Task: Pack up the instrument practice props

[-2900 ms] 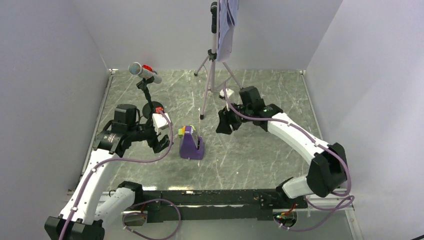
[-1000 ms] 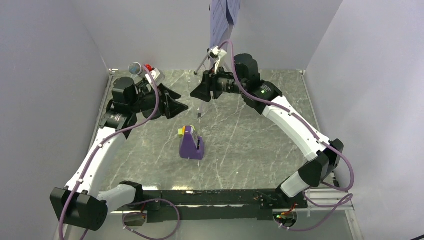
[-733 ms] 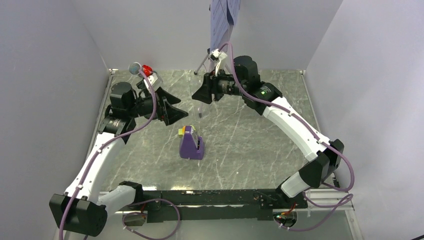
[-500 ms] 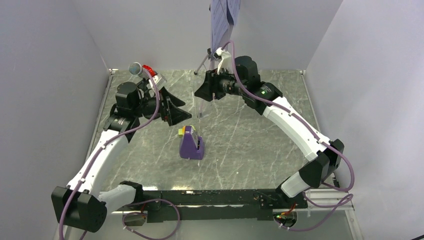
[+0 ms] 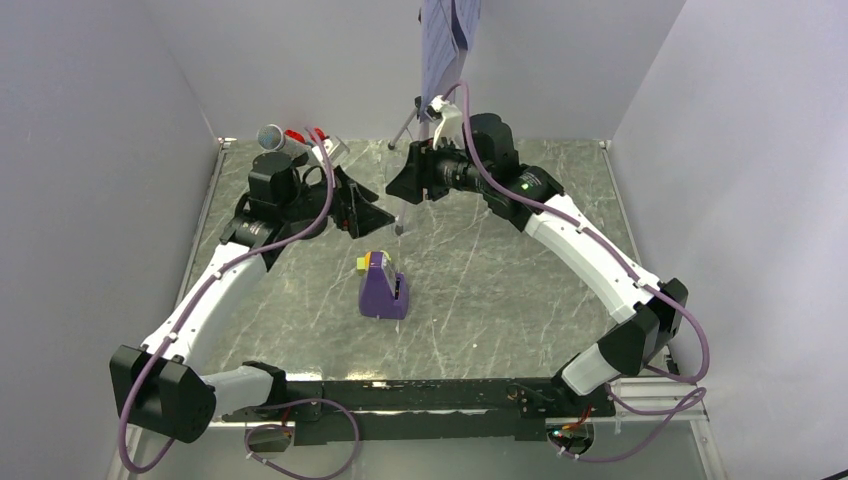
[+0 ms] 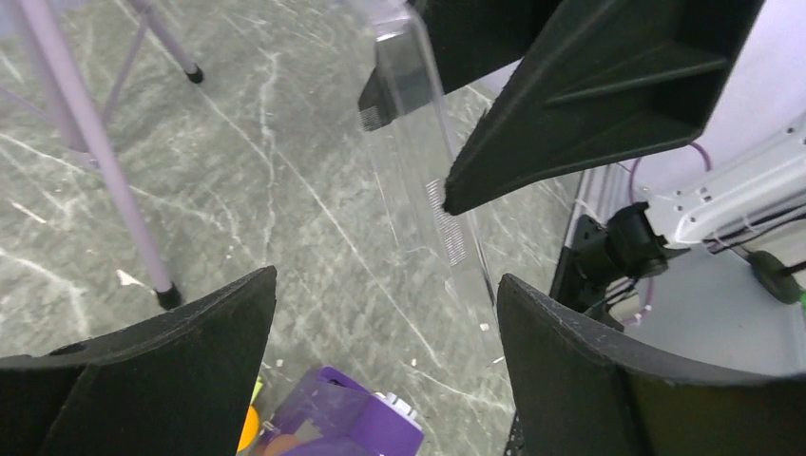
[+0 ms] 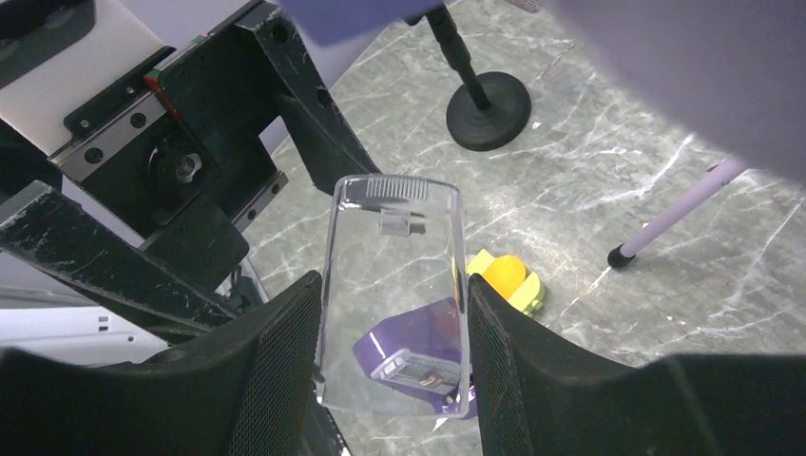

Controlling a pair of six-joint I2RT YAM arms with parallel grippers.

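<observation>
My right gripper [image 5: 400, 186] is shut on a clear plastic cover [image 7: 394, 285] and holds it upright in the air above the table. The cover also shows in the left wrist view [image 6: 423, 171]. My left gripper [image 5: 372, 208] is open and empty, with its jaws wide, just left of the cover. Below them stands the purple wedge metronome [image 5: 383, 291], with the small orange-and-yellow-green block [image 5: 366, 262] beside it. The grey music stand [image 5: 424, 130] stands at the back with a lavender-blue striped cloth draped over the top. The silver microphone [image 5: 270, 135] is at the back left.
The microphone's black round base [image 7: 488, 112] sits on the marble tabletop. A tripod leg [image 7: 675, 214] of the stand ends near the block [image 7: 508, 278]. Grey walls close in the table on three sides.
Both arms have risen from the table. My left gripper has moved right, toward the clear cover. My right gripper has kept the cover almost still for the last second.
</observation>
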